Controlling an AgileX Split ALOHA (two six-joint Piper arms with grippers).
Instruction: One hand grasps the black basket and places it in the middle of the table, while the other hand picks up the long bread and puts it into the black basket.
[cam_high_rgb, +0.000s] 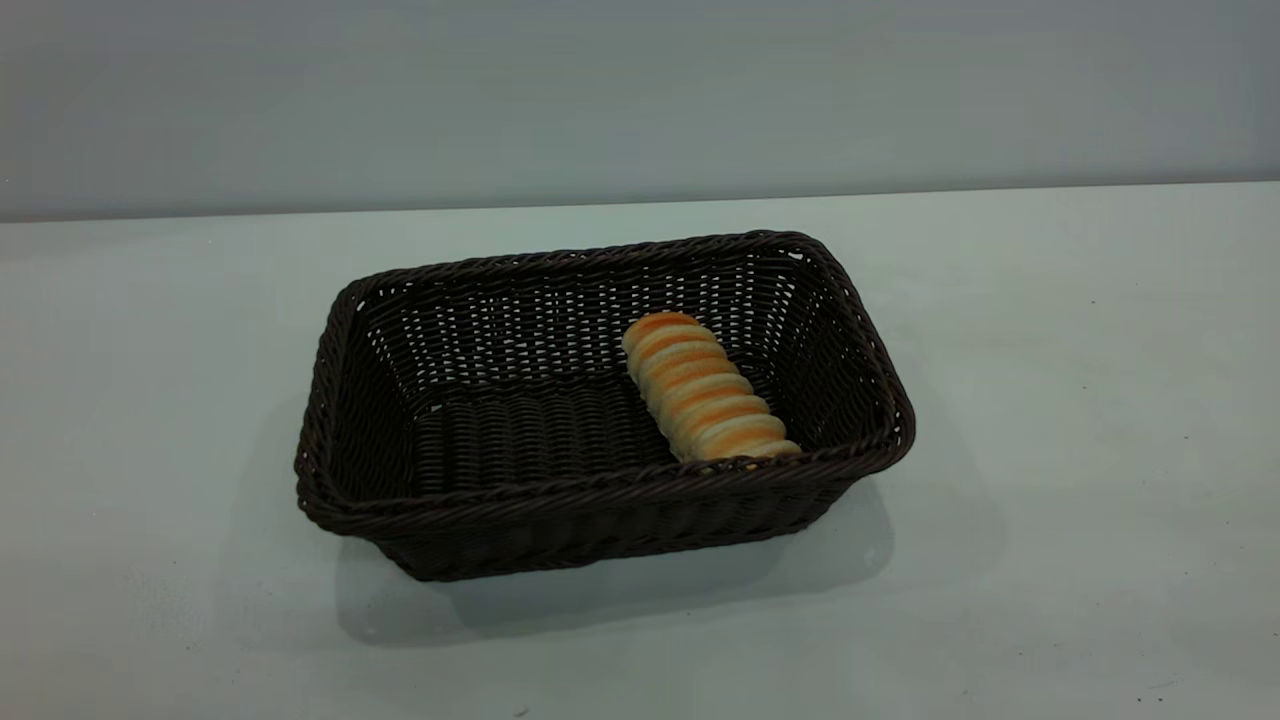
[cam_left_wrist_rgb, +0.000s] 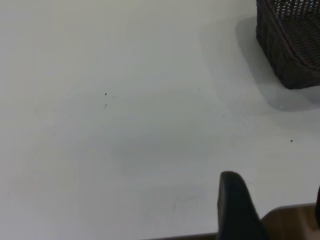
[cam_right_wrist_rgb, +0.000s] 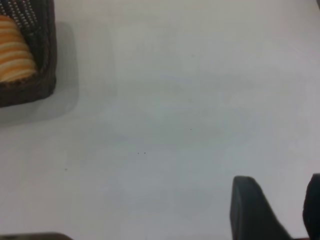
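The black basket (cam_high_rgb: 520, 500) stands in the middle of the table (cam_high_rgb: 1080, 420). The long bread (cam_high_rgb: 705, 390) lies inside it, on the right side, one end against the near rim. Neither arm shows in the exterior view. In the left wrist view my left gripper (cam_left_wrist_rgb: 274, 195) is open and empty over bare table near its edge, with a corner of the basket (cam_left_wrist_rgb: 292, 50) far off. In the right wrist view my right gripper (cam_right_wrist_rgb: 280, 189) is open and empty over bare table, well away from the basket (cam_right_wrist_rgb: 30, 87) and the bread (cam_right_wrist_rgb: 15, 55) in it.
A pale grey wall runs behind the table's far edge (cam_high_rgb: 640, 205). A brown wooden surface (cam_left_wrist_rgb: 292, 225) shows past the table's edge beside the left gripper. A few tiny dark specks (cam_right_wrist_rgb: 141, 153) dot the tabletop.
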